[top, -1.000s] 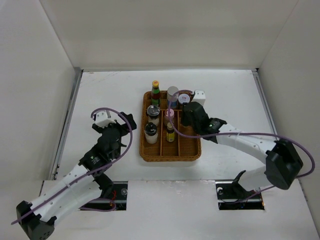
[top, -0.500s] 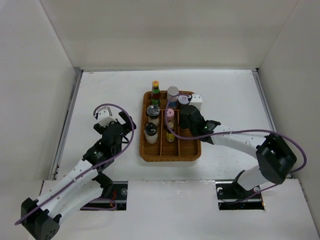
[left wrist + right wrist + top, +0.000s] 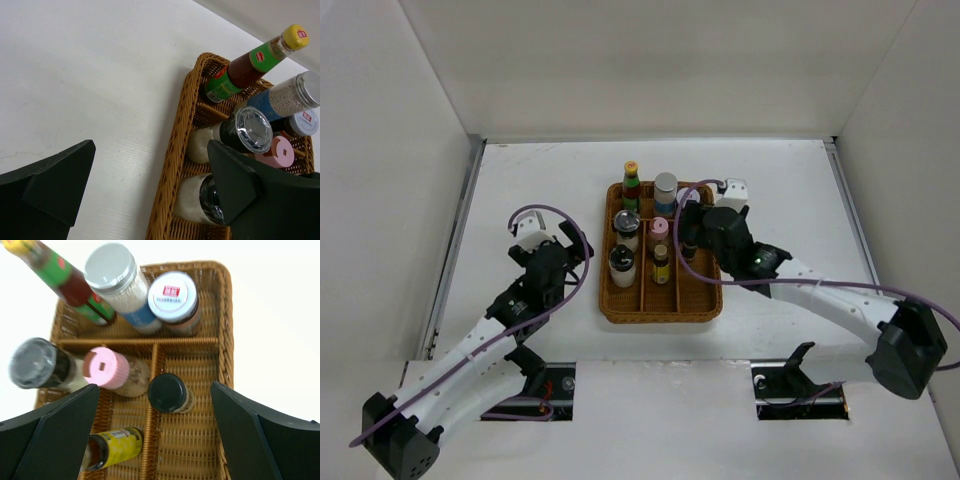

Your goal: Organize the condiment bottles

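Right gripper [image 3: 155, 389] spread wide, empty, over wicker tray [image 3: 227, 340], 2 o'clock part. Left gripper [image 3: 150, 147] also agape, empty, at tray's 9 o'clock. 8 condiment bottles [image 3: 120, 285] inside tray; black-lidded jar [image 3: 167, 392] beneath right gripper.

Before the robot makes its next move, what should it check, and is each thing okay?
1. Right gripper open: ok.
2. Left gripper open and empty: ok.
3. Small black-lidded bottle standing in the basket, free of the fingers: ok.
4. Every bottle in view is inside the basket: ok.
5. Tall sauce bottle standing straight: ok, it only looks slanted in the wrist views.
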Controlling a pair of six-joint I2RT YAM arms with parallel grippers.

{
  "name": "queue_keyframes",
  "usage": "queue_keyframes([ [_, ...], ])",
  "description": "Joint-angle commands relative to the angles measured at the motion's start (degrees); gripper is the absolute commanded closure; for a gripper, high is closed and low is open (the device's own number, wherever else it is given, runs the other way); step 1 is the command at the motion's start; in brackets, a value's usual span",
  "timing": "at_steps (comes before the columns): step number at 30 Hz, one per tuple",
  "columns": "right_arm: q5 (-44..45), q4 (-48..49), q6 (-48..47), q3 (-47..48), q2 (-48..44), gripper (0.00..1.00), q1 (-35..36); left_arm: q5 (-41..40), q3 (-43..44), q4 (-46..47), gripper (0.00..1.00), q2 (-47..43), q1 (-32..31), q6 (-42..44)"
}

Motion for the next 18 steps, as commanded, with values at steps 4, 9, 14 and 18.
queue_keyframes([
  [4,2.07,0.85,-0.18,-3.14,-7.06,0.0,-2.01,0.3,3.36,0.92,0.0,0.23,-0.71,-0.44],
  [9,1.99,1.55,-0.36,-5.43,-11.9,0.0,-3.68,0.3,3.97,0.48,0.0,1.02,-0.71,-0.35],
  [14,1.81,1.73,-0.09,-7.54,-14.62,0.0,-4.21,0.3,5.29,0.48,0.0,2.6,-1.32,-0.35],
  [18,1.81,1.99,0.08,-9.12,-16.12,0.0,-4.39,-0.23,5.73,-0.04,0.0,3.39,-1.67,-0.26],
])
